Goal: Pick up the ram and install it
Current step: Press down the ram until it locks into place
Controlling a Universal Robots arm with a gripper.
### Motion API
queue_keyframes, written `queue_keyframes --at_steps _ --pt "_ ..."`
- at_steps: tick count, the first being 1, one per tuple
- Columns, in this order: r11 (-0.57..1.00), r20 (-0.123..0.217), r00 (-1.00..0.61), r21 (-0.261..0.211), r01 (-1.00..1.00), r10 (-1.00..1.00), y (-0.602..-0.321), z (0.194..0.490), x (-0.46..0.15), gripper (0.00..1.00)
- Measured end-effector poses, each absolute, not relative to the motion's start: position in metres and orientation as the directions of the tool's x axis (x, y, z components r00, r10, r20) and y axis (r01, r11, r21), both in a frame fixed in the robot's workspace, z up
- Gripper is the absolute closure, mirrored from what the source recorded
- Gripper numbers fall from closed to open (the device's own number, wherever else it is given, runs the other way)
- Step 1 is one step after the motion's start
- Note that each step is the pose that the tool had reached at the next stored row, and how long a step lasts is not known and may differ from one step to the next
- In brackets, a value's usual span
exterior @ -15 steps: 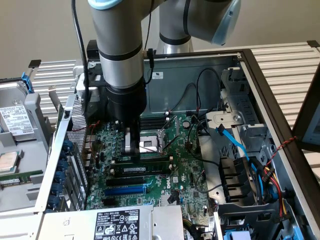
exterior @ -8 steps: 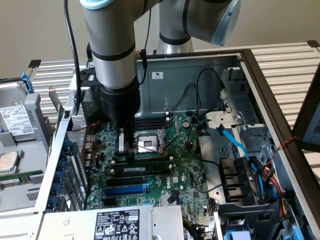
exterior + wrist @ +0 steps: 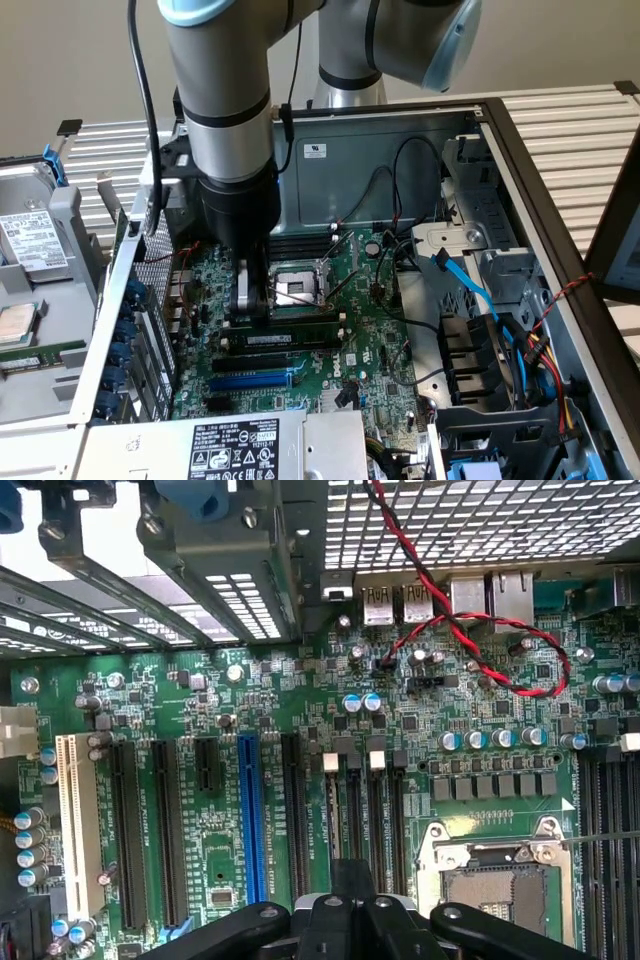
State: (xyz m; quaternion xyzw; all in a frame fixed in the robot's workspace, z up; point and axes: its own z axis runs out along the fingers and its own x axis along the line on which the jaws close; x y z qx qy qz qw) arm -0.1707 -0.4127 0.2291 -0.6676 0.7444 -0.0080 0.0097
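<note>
Over the motherboard [image 3: 330,330] inside the open case, the hand [image 3: 252,300] is pressing down clenched on the ram [image 3: 290,322], which is lying along a slot just near the CPU socket [image 3: 298,287], and uneven pressure could be leaving one end unseated.

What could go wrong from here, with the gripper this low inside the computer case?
1. The shut gripper is down on the motherboard, right beside the processor socket. A sideways slip could scrape the socket or nearby parts.
2. A red-and-black wire loops loosely over the board close to the arm and might snag as the arm moves.
</note>
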Motion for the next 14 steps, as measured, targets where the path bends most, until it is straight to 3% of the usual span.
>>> queue_keyframes --at_steps 7,14 --pt "0.108 -0.007 -0.108 -0.035 -0.994 -0.994 -0.413 0.228 -0.171 0.90" --pt "0.108 -0.004 -0.108 -0.019 -0.994 -0.994 -0.422 0.256 -0.170 0.90"
